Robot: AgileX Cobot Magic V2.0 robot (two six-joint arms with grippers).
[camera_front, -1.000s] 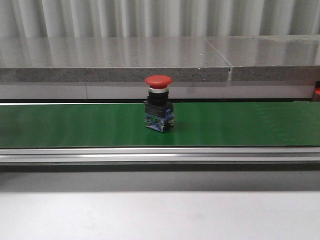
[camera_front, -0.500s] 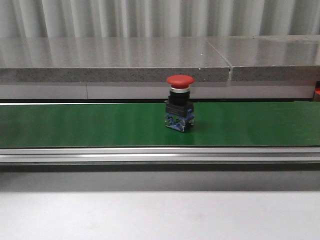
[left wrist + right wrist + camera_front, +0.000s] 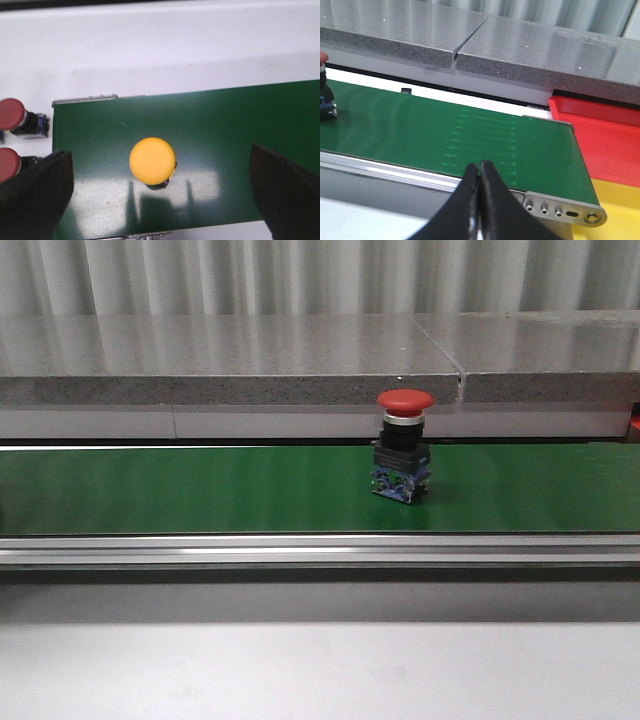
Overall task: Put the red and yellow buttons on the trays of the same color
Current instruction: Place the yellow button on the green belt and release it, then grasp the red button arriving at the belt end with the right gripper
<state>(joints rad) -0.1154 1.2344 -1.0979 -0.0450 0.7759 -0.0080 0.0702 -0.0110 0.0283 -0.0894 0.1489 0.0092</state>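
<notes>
A red button (image 3: pixel 403 400) on a black and blue base stands upright on the green belt (image 3: pixel 200 490), right of centre in the front view. Its edge shows in the right wrist view as the red button (image 3: pixel 325 97). My right gripper (image 3: pixel 480 172) is shut and empty, over the belt's near rail, close to the red tray (image 3: pixel 600 135) and yellow tray (image 3: pixel 620 210). My left gripper (image 3: pixel 160 192) hangs open above the belt, its fingers (image 3: pixel 35 195) wide on both sides of a yellow button (image 3: pixel 152 161). Neither gripper shows in the front view.
Two more red buttons (image 3: pixel 12 114) (image 3: pixel 7 164) lie on the white surface off the belt's end in the left wrist view. A grey stone ledge (image 3: pixel 230 360) runs behind the belt. An aluminium rail (image 3: pixel 320 550) borders its near side.
The red button has travelled to the right along the belt in the front view, from about the centre to right of centre.
</notes>
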